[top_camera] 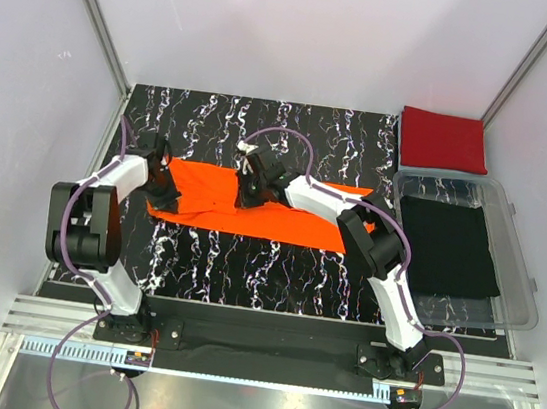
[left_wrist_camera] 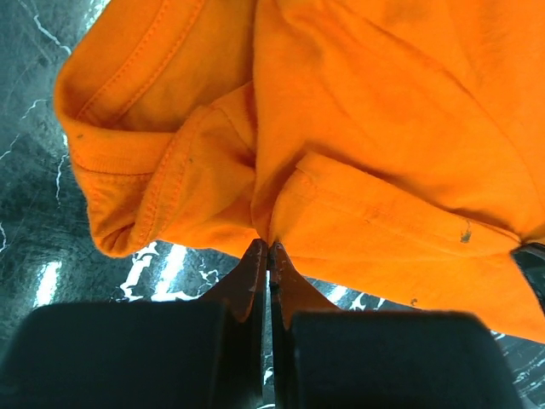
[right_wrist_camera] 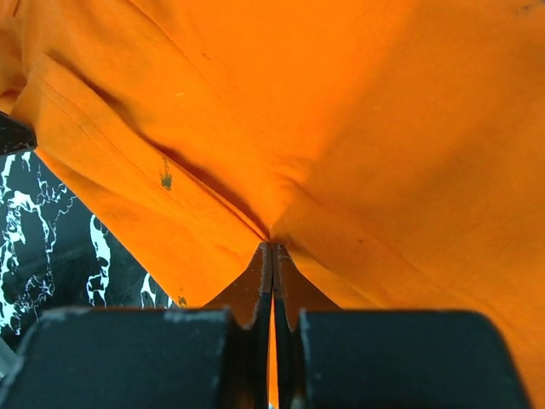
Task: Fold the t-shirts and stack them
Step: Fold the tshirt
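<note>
The orange t-shirt (top_camera: 282,216) lies partly folded as a long band across the middle of the black marbled table (top_camera: 244,271). My left gripper (top_camera: 163,182) is shut on its left end, pinching bunched cloth near the collar (left_wrist_camera: 119,94) and a hem (left_wrist_camera: 170,187). My right gripper (top_camera: 249,189) is shut on the cloth near the shirt's middle, with fabric (right_wrist_camera: 341,128) pulled into a peak at the fingertips. The deep red t-shirt (top_camera: 443,139) lies folded flat at the table's far right corner.
A clear plastic bin (top_camera: 522,273) stands at the right with a black folded cloth (top_camera: 447,248) inside it. White walls enclose the table at the back and sides. Bare table shows in front of the orange shirt.
</note>
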Robot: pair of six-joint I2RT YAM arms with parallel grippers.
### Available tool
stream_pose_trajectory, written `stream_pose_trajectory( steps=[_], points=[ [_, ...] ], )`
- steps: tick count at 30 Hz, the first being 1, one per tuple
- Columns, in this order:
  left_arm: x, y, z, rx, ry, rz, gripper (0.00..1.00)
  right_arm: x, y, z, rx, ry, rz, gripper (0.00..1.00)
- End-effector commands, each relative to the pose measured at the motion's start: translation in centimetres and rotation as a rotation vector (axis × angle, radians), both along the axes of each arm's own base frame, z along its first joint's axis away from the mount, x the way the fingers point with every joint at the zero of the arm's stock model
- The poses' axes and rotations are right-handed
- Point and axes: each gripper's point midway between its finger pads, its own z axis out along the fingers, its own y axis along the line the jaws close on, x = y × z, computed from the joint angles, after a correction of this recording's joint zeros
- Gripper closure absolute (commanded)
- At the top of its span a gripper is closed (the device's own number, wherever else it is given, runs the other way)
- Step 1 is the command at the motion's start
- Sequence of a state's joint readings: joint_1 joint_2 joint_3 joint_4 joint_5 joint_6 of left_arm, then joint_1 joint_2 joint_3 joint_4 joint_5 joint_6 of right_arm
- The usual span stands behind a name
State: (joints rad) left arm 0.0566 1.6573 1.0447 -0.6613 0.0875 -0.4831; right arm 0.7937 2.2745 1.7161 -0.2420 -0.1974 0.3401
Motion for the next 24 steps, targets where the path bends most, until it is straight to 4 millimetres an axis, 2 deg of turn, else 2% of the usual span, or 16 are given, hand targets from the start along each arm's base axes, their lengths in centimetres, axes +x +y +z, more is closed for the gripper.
stream_pose_trajectory(
  steps=[1, 6, 10, 17, 24],
  points=[
    [-0.3, 0.6, -0.6, 0.044, 0.022, 0.019, 1.00, 1.3, 0.6, 3.6, 0.000, -0.099, 0.004, 1.00],
    [-0.5, 0.6, -1.0, 0.058, 0.038, 0.010, 1.00, 1.8, 0.6, 4.2, -0.009, -0.121, 0.009, 1.00],
    [-0.7, 0.8, -1.2, 0.079, 0.052, 0.003, 1.00, 1.4, 1.0, 4.3, 0.005, -0.107, 0.033, 1.00],
    [-0.8, 1.2, -1.4, 0.105, 0.076, -0.011, 1.00, -0.1, 1.6, 3.0, 0.036, -0.018, 0.053, 1.00],
    [-0.6, 1.7, -1.9, 0.134, 0.115, -0.018, 0.99, 0.0, 1.0, 1.8, 0.004, -0.013, 0.037, 1.00]
  ],
)
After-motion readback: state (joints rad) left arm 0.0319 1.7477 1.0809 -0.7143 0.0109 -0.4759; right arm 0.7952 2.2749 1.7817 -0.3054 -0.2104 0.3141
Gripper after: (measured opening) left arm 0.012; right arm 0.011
